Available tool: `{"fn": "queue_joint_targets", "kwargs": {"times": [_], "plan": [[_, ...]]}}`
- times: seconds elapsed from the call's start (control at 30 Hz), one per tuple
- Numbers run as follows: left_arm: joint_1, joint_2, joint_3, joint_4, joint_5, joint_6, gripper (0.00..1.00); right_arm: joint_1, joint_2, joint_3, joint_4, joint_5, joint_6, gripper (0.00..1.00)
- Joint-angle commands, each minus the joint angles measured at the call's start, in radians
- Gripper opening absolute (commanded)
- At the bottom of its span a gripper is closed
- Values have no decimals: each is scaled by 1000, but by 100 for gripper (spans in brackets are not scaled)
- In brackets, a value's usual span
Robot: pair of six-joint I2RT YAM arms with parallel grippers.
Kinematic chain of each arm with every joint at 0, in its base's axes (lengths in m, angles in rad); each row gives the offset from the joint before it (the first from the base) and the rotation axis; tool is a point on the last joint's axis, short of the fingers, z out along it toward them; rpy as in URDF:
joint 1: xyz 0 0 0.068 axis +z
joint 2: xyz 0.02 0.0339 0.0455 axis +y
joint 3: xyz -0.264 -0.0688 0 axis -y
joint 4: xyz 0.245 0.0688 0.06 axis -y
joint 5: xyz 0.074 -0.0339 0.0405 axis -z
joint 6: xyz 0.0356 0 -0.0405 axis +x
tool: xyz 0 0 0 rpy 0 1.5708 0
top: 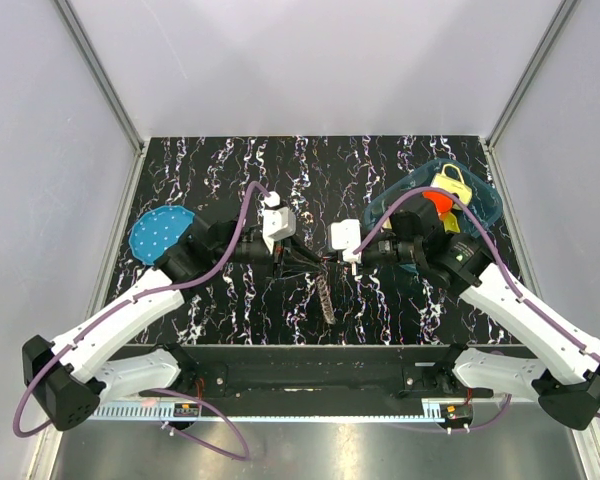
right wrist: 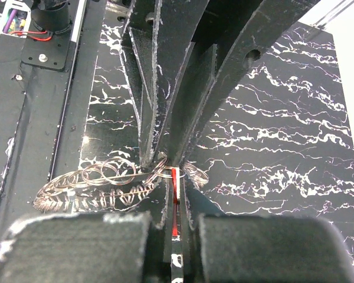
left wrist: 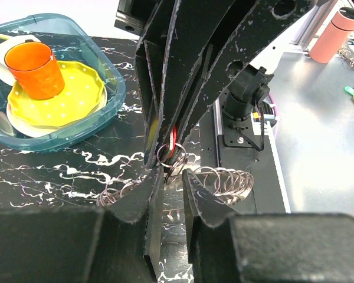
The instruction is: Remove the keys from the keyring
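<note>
The keys hang as a dull grey-brown string of thin metal loops below where both grippers meet over the table's middle. In the left wrist view they spread out either side of my fingers. The right wrist view shows them at lower left. The thin keyring sits between the two sets of fingertips. My left gripper is slightly open at the keyring from the left. My right gripper is shut on the small red piece and faces it tip to tip.
A blue round disc lies at the far left. A blue transparent tray at the right holds an orange cup and a yellow plate. A pink bottle stands off the table.
</note>
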Motion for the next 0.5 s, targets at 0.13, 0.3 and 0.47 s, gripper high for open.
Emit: {"fn": "queue_joint_targets", "kwargs": {"times": [0.13,0.3,0.47], "plan": [[-6,22,40,22,82,-22,29,-3,-26,10,108,7,-14,0],[-6,30,60,-5,75,-4,33,-3,-22,10,110,5,-19,0],[-6,34,66,-10,101,-2,18,-3,-22,7,113,11,-20,0]]}}
